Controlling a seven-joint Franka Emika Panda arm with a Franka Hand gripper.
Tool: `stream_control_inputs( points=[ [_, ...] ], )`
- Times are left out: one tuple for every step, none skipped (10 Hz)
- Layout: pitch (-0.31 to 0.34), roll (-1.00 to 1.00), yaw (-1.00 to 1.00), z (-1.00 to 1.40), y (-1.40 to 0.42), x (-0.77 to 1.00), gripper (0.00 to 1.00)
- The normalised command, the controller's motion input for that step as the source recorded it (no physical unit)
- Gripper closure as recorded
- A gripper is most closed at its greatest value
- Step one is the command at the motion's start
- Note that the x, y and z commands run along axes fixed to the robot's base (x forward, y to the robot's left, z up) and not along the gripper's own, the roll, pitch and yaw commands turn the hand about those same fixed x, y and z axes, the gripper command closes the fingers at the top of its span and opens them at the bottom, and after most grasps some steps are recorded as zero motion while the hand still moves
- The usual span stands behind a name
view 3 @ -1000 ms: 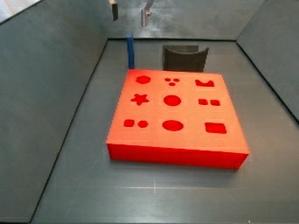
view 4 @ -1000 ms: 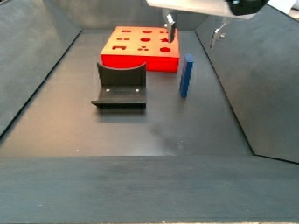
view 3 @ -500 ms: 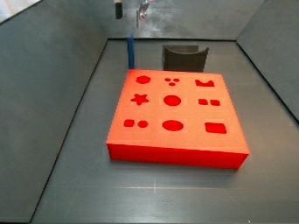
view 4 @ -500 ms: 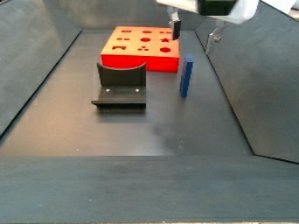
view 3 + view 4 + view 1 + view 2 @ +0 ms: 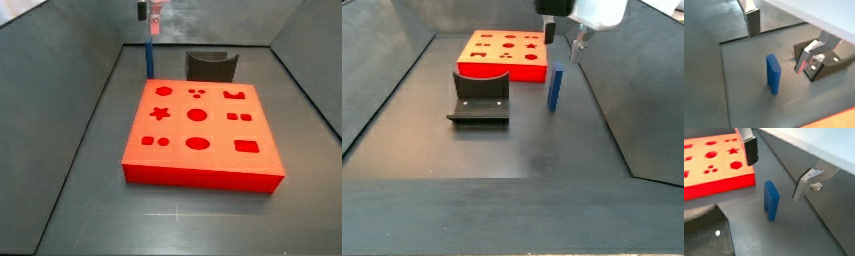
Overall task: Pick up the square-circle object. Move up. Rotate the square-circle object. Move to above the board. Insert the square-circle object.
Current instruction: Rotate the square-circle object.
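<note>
A: where's the gripper [image 5: 564, 38]?

B: up high, above the square-circle object [image 5: 555, 87], near the top edge in both side views. In a side view [image 5: 151, 12] only the finger tips show

A: open or closed?

B: wide open, nothing in it. Both wrist views show the two silver plates with dark pads well apart, one finger [image 5: 752, 22] on one side, the other finger [image 5: 812, 59] across from it. Blue peg sits below the gap, not touched by either

A: confirm peg pose

B: standing upright on the grey floor [image 5: 516, 150], on its narrow end. Slim blue block [image 5: 773, 74], also clear in a wrist view [image 5: 771, 200]. In a side view [image 5: 150, 58] it's a thin blue sliver behind the far edge of the board [image 5: 198, 131]

A: relation to the board?

B: just beside one side of the red slab, near a corner, not on it. It doesn't actually touch. In a wrist view the board [image 5: 714, 164] edge is near the peg with a strip of floor between them

A: anything else in the bin?

B: the fixture [image 5: 480, 95], dark L-bracket on its base plate, next to the board. In a side view [image 5: 211, 66] it stands just behind the board's far edge. A wrist view [image 5: 824, 67] shows it past one finger. Peg and fixture are apart

A: board holes?

B: all empty, star, circles, squares, crown cut-outs visible on top
</note>
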Motion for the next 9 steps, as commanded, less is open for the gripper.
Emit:
stream_control_inputs(
  points=[
    [0.013, -0.01, -1.00, -0.03, 0.01, 0.03, 0.00],
    [0.016, -0.01, -1.00, -0.03, 0.01, 0.03, 0.00],
    [0.020, -0.01, -0.99, -0.03, 0.01, 0.03, 0.00],
    [0.020, -0.01, -0.73, -0.03, 0.01, 0.03, 0.00],
    [0.019, -0.01, -0.43, -0.03, 0.01, 0.03, 0.00],
    [0.019, -0.01, -0.28, -0.03, 0.01, 0.03, 0.00],
    [0.019, -0.01, -0.21, -0.03, 0.01, 0.03, 0.00],
    [0.019, -0.01, -0.13, -1.00, 0.00, 0.00, 0.00],
    [0.001, -0.01, -0.08, -1.00, 0.00, 0.01, 0.00]
  ],
)
